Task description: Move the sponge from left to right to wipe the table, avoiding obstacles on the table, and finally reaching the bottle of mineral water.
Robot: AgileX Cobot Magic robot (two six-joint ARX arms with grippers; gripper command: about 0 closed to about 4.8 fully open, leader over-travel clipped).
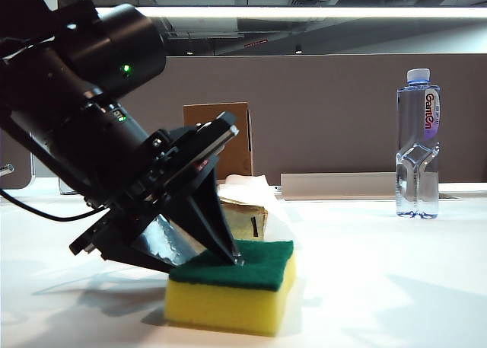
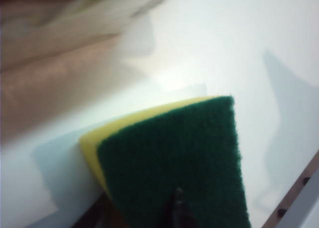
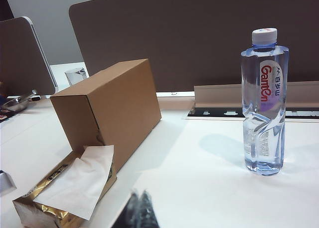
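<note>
Right, the sponge (image 1: 232,285) sits green side up near the front edge of the tabletop (image 1: 380,272), left of centre, and the left gripper (image 1: 237,261) comes down on it at a slant from the left, a fingertip planted on the green scouring face. In the left wrist view that dark tip (image 2: 178,208) presses into the pad; how wide the jaws stand I cannot tell from here, nor whether they pinch the block or merely push on it.

The relation that matters: the sponge lies directly under the left gripper, its long side running left to right, and the bottle of mineral water (image 1: 418,142) stands well off towards the right, further back. Between them, just behind the sponge, sits the tissue pack (image 3: 65,193), with the cardboard box (image 3: 107,106) right behind that. So my read is the sweep must stay along the front edge to clear both.

The left arm is plainly the nearer one. The right gripper (image 3: 140,210) hangs closed, facing bottle and obstacles.

Count: one sponge, one bottle, one tissue pack, one box.
</note>
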